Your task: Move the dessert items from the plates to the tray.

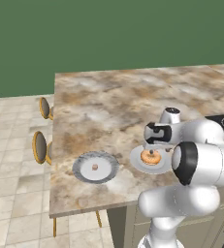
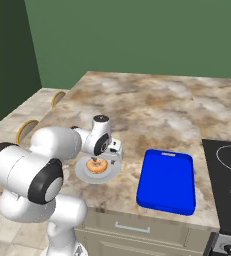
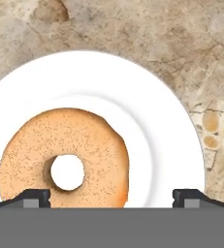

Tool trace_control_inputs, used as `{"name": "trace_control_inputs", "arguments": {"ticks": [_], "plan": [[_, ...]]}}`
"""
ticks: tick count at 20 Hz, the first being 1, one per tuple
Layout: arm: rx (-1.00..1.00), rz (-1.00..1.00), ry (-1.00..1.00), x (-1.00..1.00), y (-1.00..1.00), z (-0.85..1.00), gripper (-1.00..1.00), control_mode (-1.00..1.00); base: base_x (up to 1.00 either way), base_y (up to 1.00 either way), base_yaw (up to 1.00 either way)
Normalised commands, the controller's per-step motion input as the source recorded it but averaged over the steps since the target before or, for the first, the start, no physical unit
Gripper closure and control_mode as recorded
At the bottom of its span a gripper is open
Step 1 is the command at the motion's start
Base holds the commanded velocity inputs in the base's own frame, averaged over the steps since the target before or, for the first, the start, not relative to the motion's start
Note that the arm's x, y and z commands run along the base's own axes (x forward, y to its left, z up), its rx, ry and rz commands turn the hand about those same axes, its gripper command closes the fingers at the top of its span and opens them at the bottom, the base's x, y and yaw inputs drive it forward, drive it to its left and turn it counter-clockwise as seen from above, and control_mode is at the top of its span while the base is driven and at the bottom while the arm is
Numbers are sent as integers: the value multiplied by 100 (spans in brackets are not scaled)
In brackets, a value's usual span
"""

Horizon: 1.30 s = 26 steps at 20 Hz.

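While poised directly above the donut (image 3: pixel 62 157) on the plain white plate (image 3: pixel 167 140), with jaws spread wide and holding nothing, the gripper (image 3: pixel 111 197). Fingertips (image 3: pixel 33 197) apart, one over the donut's near edge, the other over bare plate beside it. Step in hand, by the look of it: the approach to the first pick. Next move likely calls for a straight descent, a slight shift so the ring or one side of it sits between the fingertips, then a close and a lift toward the tray (image 2: pixel 167 181).

Containers: white plate (image 1: pixel 137 157) near the worktop's (image 1: pixel 113 106) front edge, carrying the donut (image 1: pixel 151 157). Dark-rimmed plate (image 1: pixel 84 169) just beside it, further from the tray, carrying the small brown morsel (image 1: pixel 95 167) at its centre. Blue tray on the worktop between the white plate (image 2: pixel 82 172) and the black stovetop (image 2: pixel 227 185), nothing in it. Neither dessert moved yet.
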Motion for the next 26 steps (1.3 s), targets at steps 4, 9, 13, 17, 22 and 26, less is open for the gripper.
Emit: {"name": "trace_control_inputs", "arguments": {"ticks": [4, 9, 13, 17, 22, 26], "plan": [[0, 0, 1, 0, 0, -26, -100, -100, 0, 0, 0], [0, 0, 0, 0, 0, -27, -100, -100, 0, 0, 0], [0, 0, 0, 0, -2, -24, -100, -100, 0, 0, 0], [0, 0, 0, 0, -8, -15, -100, -100, 0, 0, 0], [0, 0, -1, 0, -11, -23, -100, -100, 0, 0, 0], [0, 0, 0, 0, -2, -34, -100, -100, 0, 0, 0]]}}
